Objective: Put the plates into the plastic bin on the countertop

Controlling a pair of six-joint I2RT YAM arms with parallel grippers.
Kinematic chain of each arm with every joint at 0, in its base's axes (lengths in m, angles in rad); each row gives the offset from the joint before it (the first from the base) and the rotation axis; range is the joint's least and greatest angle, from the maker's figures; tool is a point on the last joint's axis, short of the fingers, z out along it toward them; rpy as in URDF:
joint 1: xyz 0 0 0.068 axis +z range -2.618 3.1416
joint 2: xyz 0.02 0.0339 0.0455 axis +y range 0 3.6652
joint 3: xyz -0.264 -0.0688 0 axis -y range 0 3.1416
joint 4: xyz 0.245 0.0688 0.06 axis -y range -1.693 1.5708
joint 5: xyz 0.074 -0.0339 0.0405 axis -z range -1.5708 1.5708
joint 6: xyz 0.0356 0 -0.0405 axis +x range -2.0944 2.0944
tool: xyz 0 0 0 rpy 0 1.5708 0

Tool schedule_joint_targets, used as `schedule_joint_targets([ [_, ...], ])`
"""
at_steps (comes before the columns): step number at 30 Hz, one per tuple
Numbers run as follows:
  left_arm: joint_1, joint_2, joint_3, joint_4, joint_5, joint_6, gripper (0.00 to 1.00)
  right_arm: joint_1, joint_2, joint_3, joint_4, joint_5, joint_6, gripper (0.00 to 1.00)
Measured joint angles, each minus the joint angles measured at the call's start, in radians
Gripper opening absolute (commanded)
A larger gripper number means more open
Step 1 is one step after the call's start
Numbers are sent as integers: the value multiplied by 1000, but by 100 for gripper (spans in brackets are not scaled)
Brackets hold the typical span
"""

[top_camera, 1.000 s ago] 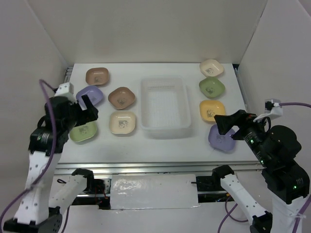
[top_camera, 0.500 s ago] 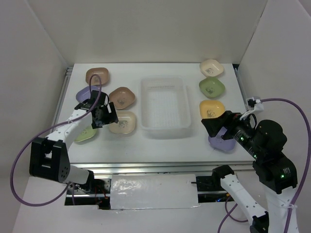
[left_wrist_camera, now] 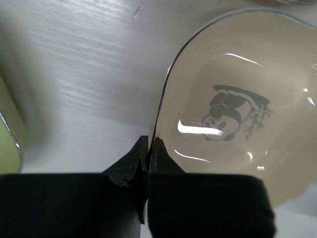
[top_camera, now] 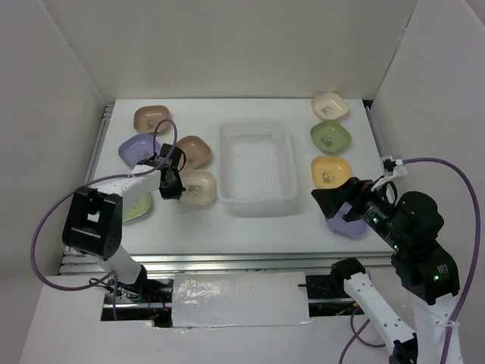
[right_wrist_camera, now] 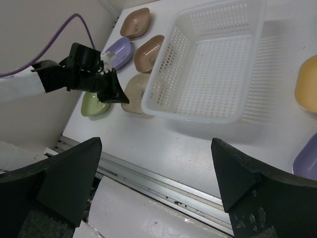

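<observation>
Several plates lie on the white countertop (top_camera: 250, 227) either side of the plastic bin (top_camera: 223, 163). My left gripper (top_camera: 168, 186) is shut on the left rim of the cream plate (top_camera: 200, 188); in the left wrist view the jaws (left_wrist_camera: 150, 146) pinch that thin edge of the cream plate (left_wrist_camera: 233, 114), one inside and one outside. My right gripper (top_camera: 334, 203) hangs open above the lavender plate (top_camera: 346, 223) at the front right, holding nothing. In the right wrist view its fingers (right_wrist_camera: 69, 173) frame the front edge of the counter, and the bin (right_wrist_camera: 188, 115) holds nothing.
On the left lie a brown plate (top_camera: 152, 118), a lavender plate (top_camera: 139, 147), a second brown plate (top_camera: 194, 151) and a green plate (top_camera: 135, 207). On the right lie cream (top_camera: 330, 105), green (top_camera: 330, 136) and orange (top_camera: 331, 171) plates. A metal rail (top_camera: 242, 260) runs along the front.
My left arm has stretched forward and right, down to the cream plate, and its jaws have shut on the rim. The right gripper has drifted slightly left and stays open.
</observation>
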Motion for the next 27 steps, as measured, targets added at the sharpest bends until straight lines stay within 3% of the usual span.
schedule_joint_targets([
  [4,-74,-90,23,-26,-71,-56,0,0,-3,3,0,8,0,100],
  [10,-203,-365,59,-269,-243,-166,0,0,-3,5,1,43,6,100],
  [15,-230,-470,323,-367,-282,-161,0,0,21,5,3,158,49,100],
  [20,-265,-373,508,-272,-195,-140,0,-1,101,-5,11,341,134,100],
  [27,-308,24,684,-124,-141,-172,0,-69,237,-5,9,509,238,100],
])
